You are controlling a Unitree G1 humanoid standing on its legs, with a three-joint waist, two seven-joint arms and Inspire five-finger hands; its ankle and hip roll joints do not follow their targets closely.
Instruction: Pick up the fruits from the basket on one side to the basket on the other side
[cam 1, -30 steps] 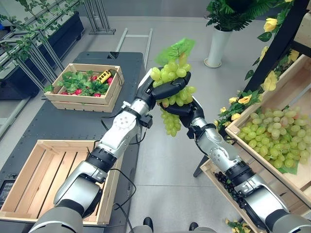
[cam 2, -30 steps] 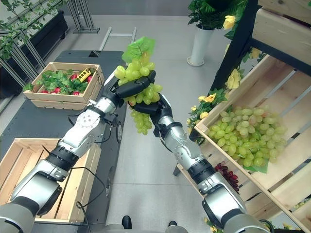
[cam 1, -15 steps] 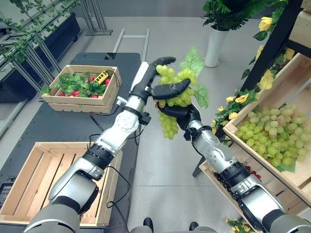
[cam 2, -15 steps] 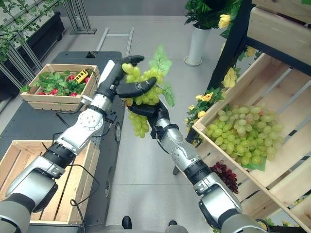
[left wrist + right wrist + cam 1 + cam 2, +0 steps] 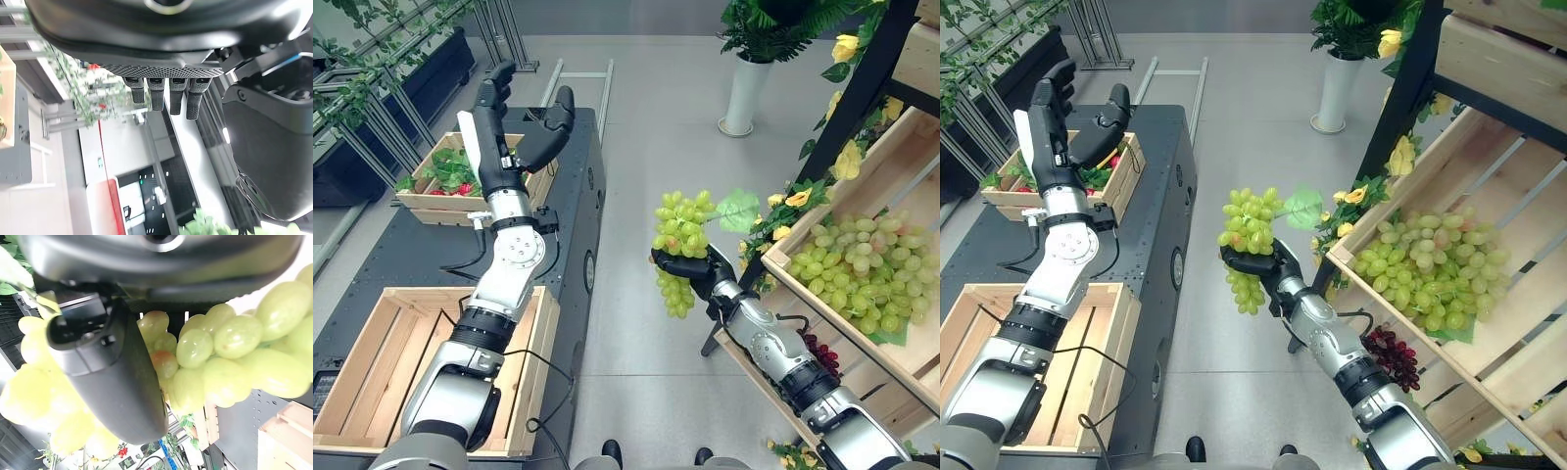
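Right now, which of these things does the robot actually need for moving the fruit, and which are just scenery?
Needed:
grape bunch, held in right hand
grape crate
left hand, raised, open

Scenery:
empty crate
radish crate
white vase
yellow flowers

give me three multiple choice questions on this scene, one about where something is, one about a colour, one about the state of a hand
1. Where is the green grape bunch?
A. in the right hand over the floor
B. in the near empty crate
C. in the left hand

2. What colour are the grapes in the big slanted crate on the robot's right?
A. red
B. green
C. blue

3. How is the left hand?
A. curled round a leaf
B. pressed flat on the table
C. open, raised, holding nothing

Answers: 1 A, the right hand's fingers wrap the bunch between table and shelf. 2 B, the pile of grapes in it is pale green. 3 C, its fingers are straight above the far crate.
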